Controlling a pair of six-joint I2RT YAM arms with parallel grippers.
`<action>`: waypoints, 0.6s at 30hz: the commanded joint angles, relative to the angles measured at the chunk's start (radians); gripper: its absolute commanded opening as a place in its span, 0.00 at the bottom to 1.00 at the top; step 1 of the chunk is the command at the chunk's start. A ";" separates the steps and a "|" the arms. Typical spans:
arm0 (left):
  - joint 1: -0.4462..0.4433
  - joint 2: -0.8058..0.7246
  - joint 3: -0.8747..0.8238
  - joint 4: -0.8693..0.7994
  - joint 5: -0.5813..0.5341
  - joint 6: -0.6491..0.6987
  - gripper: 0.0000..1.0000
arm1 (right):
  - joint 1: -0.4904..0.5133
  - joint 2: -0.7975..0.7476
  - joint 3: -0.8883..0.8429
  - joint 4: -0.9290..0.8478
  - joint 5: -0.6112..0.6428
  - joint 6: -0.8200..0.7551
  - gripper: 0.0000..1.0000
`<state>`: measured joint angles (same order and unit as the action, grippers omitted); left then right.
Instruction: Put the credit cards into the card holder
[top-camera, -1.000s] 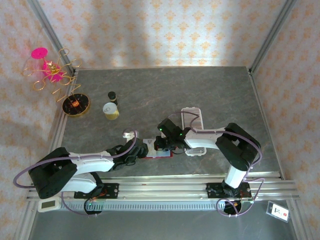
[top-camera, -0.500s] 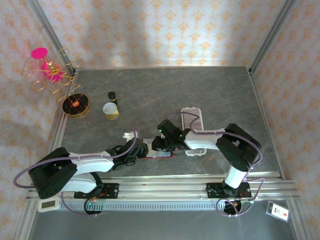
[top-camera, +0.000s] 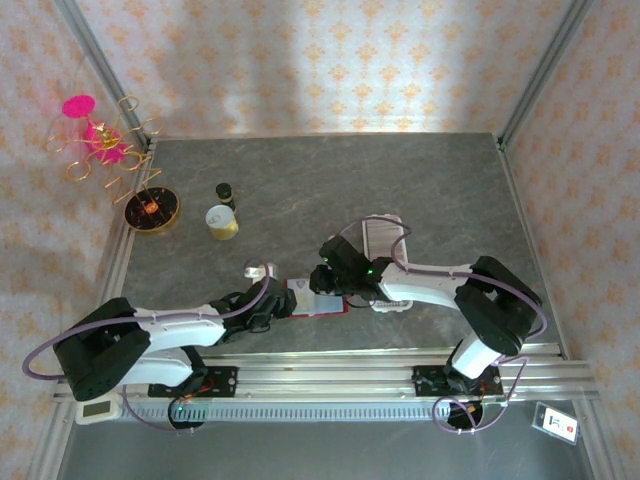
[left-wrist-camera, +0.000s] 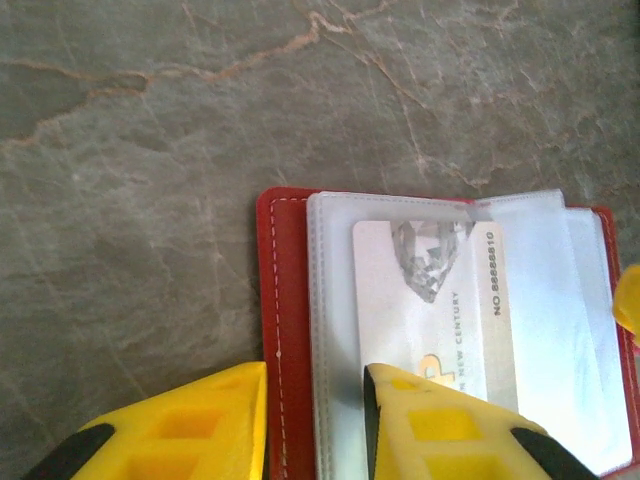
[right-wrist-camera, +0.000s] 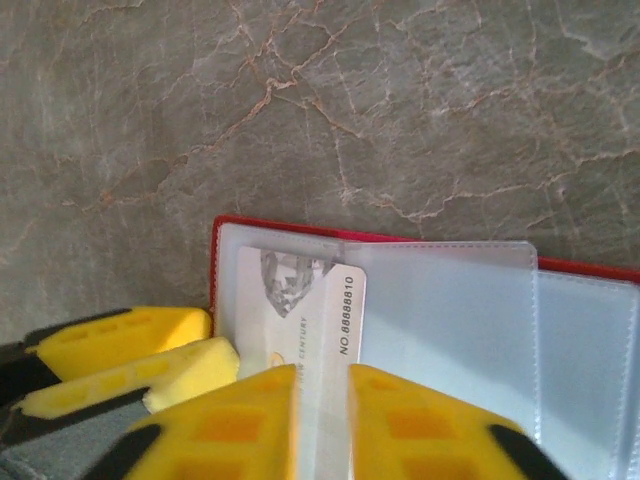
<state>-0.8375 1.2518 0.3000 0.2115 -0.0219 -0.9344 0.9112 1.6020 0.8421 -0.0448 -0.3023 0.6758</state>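
Observation:
The red card holder lies open on the table, with clear sleeves and a red left edge. A whitish credit card sits partly inside the left sleeve, its numbered right strip sticking out. My left gripper is open and straddles the red edge, one finger on the table and one on the sleeve. My right gripper stands over the card's right strip, its jaws only narrowly apart. The flat card shows through the gap.
A white tray lies behind the right arm. A white-topped yellow jar, a small dark bottle, a gold dish and a wire ornament stand at the back left.
The right arm's forearm and elbow have swung out to the right while its gripper stayed over the holder. The left arm has barely moved.

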 joint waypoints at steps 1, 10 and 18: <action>-0.003 -0.022 -0.022 0.010 0.029 -0.023 0.28 | 0.008 0.028 0.022 -0.006 0.044 0.008 0.10; -0.003 -0.005 -0.044 0.037 0.040 -0.026 0.28 | 0.019 0.097 0.038 -0.059 0.090 0.007 0.00; -0.003 0.005 -0.051 0.066 0.052 -0.026 0.28 | 0.039 0.137 0.059 -0.047 0.064 0.005 0.00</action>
<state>-0.8379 1.2392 0.2665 0.2623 -0.0032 -0.9459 0.9337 1.7157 0.8738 -0.0757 -0.2508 0.6834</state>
